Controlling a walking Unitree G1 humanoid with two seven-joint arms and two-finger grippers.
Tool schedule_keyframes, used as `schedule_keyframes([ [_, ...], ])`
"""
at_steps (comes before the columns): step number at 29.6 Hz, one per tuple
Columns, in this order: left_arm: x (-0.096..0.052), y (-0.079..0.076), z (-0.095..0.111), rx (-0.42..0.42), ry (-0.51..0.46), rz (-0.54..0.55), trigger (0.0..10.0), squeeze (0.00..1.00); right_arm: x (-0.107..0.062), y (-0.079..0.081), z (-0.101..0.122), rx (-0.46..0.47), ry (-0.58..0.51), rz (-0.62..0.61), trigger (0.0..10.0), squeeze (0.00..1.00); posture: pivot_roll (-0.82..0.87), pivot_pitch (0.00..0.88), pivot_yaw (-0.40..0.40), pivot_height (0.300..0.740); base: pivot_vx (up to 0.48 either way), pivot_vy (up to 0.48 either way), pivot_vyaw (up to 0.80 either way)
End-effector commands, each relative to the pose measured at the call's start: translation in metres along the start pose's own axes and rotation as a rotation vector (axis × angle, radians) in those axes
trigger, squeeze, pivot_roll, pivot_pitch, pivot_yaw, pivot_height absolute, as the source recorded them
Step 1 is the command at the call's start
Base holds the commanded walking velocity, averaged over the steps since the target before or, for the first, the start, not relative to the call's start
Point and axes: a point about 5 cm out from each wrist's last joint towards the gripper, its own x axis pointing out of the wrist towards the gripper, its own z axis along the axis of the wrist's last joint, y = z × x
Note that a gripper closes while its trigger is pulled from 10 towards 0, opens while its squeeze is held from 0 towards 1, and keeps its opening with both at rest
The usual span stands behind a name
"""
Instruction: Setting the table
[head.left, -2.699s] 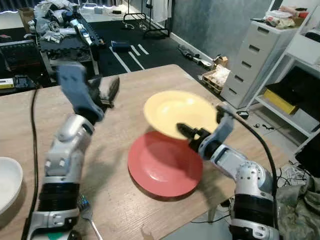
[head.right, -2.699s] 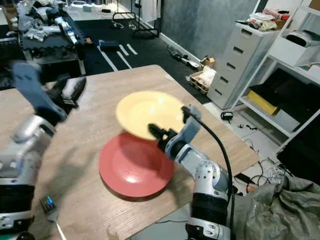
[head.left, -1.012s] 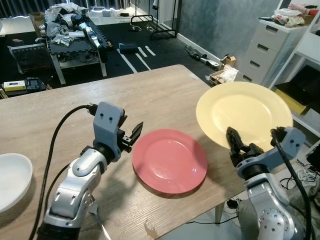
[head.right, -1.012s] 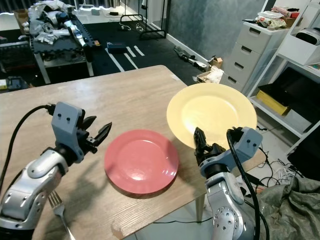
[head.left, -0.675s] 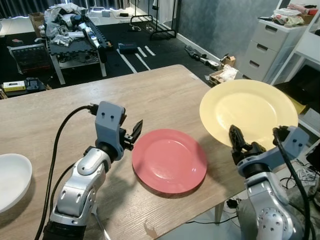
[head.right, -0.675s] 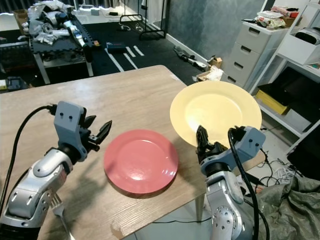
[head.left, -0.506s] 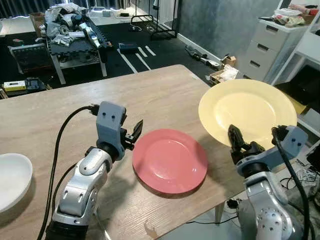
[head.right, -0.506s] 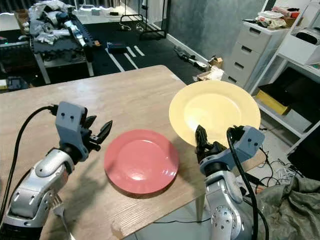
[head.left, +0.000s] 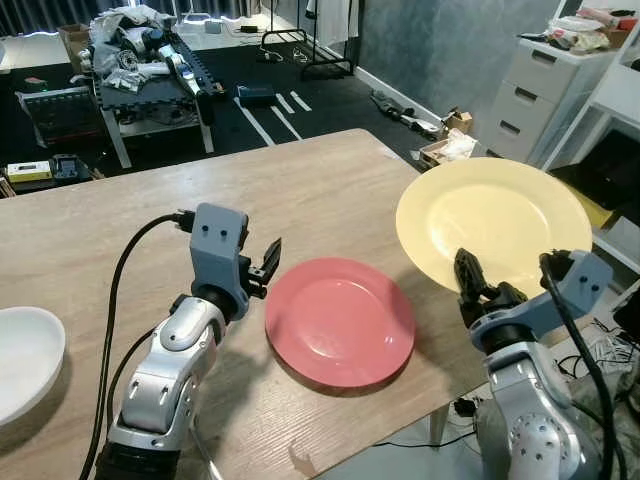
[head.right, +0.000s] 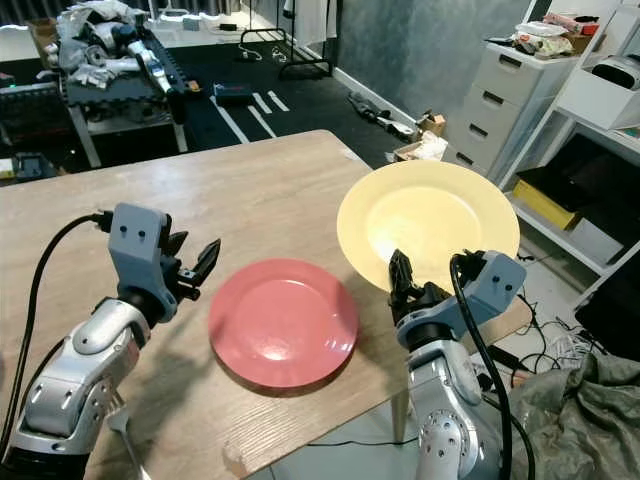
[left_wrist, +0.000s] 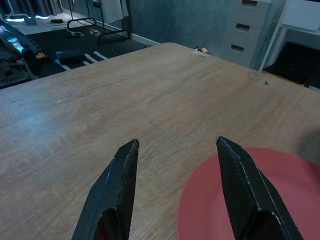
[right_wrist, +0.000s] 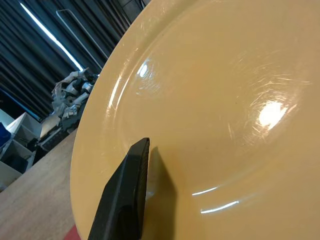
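Plates number two on this job: a red plate (head.left: 340, 320) lying flat on the wooden table (head.left: 300, 190), near its front edge, and a yellow plate (head.left: 493, 225) held up in the air beside the red plate, out past the table's corner. The right gripper (head.left: 468, 283) pinches the yellow plate's near rim, one black finger (right_wrist: 122, 195) lying across its upper face, and tilts it so the face turns toward the robot's head; the grip at the rim likely leaves the underside free for setting it down at another place. The left gripper (head.left: 266, 266) hovers just beside the red plate's rim on the side away from the yellow one, its two fingers (left_wrist: 241, 185) spread with nothing between them, probably ready to steady or shift that plate. Farther from the red plate, at the table's far left edge, sits one white bowl (head.left: 22, 362).
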Motion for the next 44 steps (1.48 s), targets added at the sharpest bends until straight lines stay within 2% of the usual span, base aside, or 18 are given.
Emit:
schedule_keyframes([
  [1, -0.0001, 0.0003, -0.0035, -0.003, 0.022, 0.007, 10.0, 0.0, -0.0074, 0.0033, -0.0192, 0.057, 0.049, -0.013, 10.0, 0.0, -0.09, 0.0, 0.043, 0.74, -0.322, 0.0, 0.0],
  [40, 0.0014, -0.0003, -0.0046, -0.007, 0.025, 0.011, 10.0, 0.0, -0.0086, 0.0017, -0.0216, 0.039, 0.062, -0.014, 10.0, 0.0, -0.09, 0.0, 0.046, 0.74, -0.316, 0.0, 0.0],
  [44, 0.0019, -0.0001, -0.0047, -0.009, 0.025, 0.012, 10.0, 0.0, -0.0087, 0.0021, -0.0219, 0.038, 0.062, -0.014, 10.0, 0.0, -0.09, 0.0, 0.047, 0.74, -0.064, 0.0, 0.0],
])
